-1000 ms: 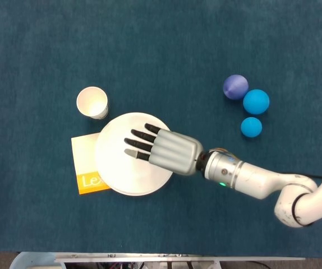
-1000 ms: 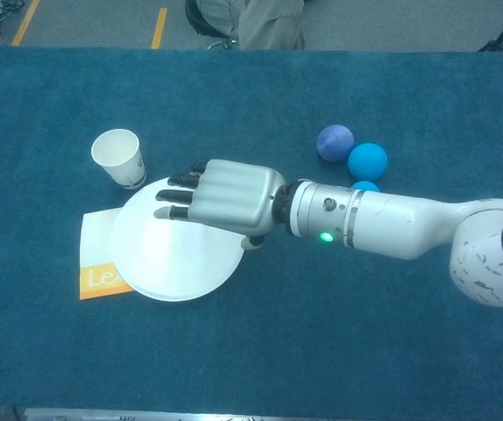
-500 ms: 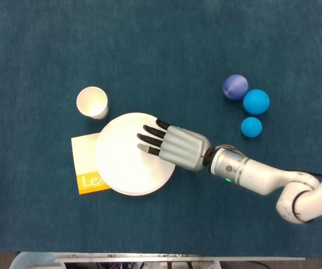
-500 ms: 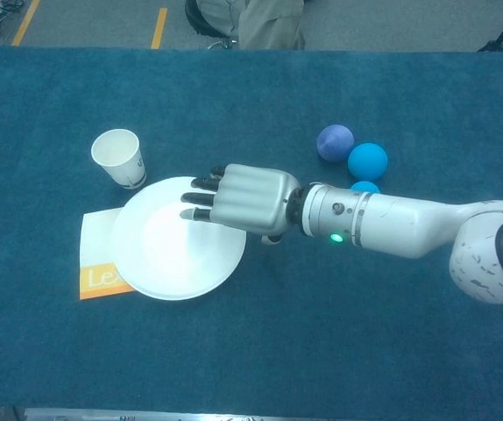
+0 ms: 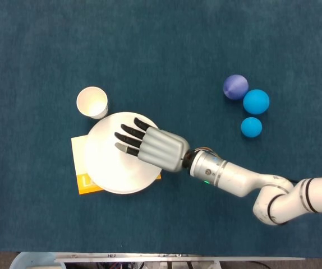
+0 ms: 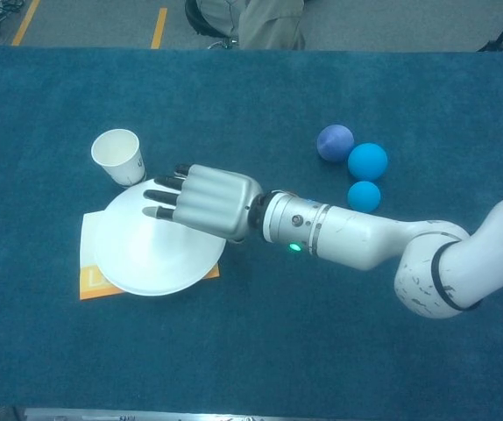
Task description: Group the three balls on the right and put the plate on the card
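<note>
The right hand (image 5: 150, 147), fingers spread flat, presses on the white plate (image 5: 102, 171) covering most of the orange card (image 5: 86, 182); three balls (image 5: 254, 101) cluster at the bench's right.

The table (image 5: 49, 45) had a blue cloth; on it lay a card (image 5: 80, 168), a paper cup (image 5: 92, 102) and three balls (image 5: 254, 101).

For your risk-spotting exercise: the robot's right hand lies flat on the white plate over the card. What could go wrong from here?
1. The paper cup stands right beside the plate; a further push that way could tip it.
2. The card lies loose under the plate, so dragging may shift it too.
3. The right hand only rests on top; lifting off could nudge the plate.
</note>
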### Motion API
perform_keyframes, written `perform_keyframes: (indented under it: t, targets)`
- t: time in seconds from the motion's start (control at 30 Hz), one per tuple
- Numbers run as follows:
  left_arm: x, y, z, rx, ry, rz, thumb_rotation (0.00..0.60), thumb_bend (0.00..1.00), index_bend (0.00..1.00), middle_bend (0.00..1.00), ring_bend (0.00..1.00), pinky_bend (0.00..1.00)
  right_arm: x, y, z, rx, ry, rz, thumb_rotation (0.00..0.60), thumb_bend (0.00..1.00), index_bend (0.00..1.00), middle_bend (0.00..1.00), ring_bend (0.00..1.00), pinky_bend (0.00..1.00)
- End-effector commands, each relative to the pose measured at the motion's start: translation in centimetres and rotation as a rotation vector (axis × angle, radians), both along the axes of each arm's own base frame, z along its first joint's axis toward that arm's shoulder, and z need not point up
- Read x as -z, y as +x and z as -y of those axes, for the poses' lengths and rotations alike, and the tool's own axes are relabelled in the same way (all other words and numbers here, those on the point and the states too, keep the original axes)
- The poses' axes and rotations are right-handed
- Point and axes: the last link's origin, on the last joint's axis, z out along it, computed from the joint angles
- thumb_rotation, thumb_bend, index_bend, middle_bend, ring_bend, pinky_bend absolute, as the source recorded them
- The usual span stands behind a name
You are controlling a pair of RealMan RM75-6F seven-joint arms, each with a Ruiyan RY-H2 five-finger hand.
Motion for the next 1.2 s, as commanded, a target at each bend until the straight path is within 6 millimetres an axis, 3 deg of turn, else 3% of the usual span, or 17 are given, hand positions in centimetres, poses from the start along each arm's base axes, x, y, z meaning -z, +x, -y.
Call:
perform_keyframes:
  t: [0.03, 0.23, 0.6, 0.73, 1.2]
  targets:
    - [-0.2, 0.0, 0.1, 0.000, 0.005, -0.001, 0.600, 0.44, 0.36, 0.31, 0.27, 0.19, -0.7, -0.2, 0.0, 0.009, 0.006, 0.002, 0.600, 0.07, 0.00, 0.06, 0.01, 0.18]
    - [-0.3, -0.1, -0.1, 0.005, 0.004, -0.001, 0.600, 0.44, 0.36, 0.31, 0.27, 0.19, -4.6, -1.6, 0.6, 0.065, -0.014, 0.040, 0.600, 0.07, 0.00, 0.06, 0.01, 0.18]
    - [-0.6, -0.3, -2.3, 0.027, -0.009, -0.031, 0.600, 0.44, 0.36, 0.31, 0.27, 0.19, -16.5, -5.9, 1.8, 0.310, -0.188, 0.191, 0.600, 0.07, 0.00, 0.06, 0.01, 0.18]
    - [-1.0, -0.4, -3.5, 0.037, 0.001, -0.050, 0.600, 0.44, 0.36, 0.31, 0.27, 0.19, -20.2, -8.9, 1.6, 0.404, -0.281, 0.220, 0.600, 0.07, 0.00, 0.07, 0.01, 0.18]
    - [-1.0, 0.6, -6.9, 0.100, 0.007, -0.123, 0.600, 0.44, 0.36, 0.31, 0.27, 0.19, -28.2, -17.7, -0.7, 0.591, -0.511, 0.282, 0.600, 0.11, 0.00, 0.11, 0.01, 0.18]
